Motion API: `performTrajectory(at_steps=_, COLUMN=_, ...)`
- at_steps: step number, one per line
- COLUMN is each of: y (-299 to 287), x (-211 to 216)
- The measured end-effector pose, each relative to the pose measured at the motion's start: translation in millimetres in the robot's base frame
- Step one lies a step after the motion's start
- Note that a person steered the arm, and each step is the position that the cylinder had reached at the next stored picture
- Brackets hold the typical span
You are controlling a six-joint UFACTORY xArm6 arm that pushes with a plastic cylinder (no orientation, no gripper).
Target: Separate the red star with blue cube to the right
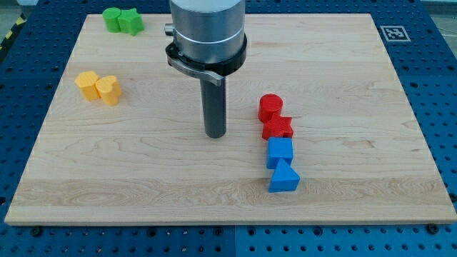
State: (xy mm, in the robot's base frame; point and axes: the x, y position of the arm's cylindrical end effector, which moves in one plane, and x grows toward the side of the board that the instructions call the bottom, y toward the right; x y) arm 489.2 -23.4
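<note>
The red star (278,127) lies right of the board's middle. The blue cube (280,151) sits just below it, touching or nearly touching. A red cylinder (270,106) stands just above the star. A blue triangular block (283,177) lies below the cube. These four form a column. My tip (215,133) rests on the board to the left of the red star, a clear gap away, touching no block.
Two yellow blocks (99,87) sit close together at the view's left. Two green blocks (122,20) sit at the top left corner of the wooden board (143,178). A printed marker (394,33) is at the top right corner.
</note>
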Motion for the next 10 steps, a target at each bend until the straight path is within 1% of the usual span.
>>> performTrajectory(at_steps=2, y=4.0, x=0.0)
performTrajectory(at_steps=5, y=28.4, x=0.4)
performTrajectory(at_steps=8, y=83.5, x=6.3)
performTrajectory(at_steps=10, y=96.7, x=6.3)
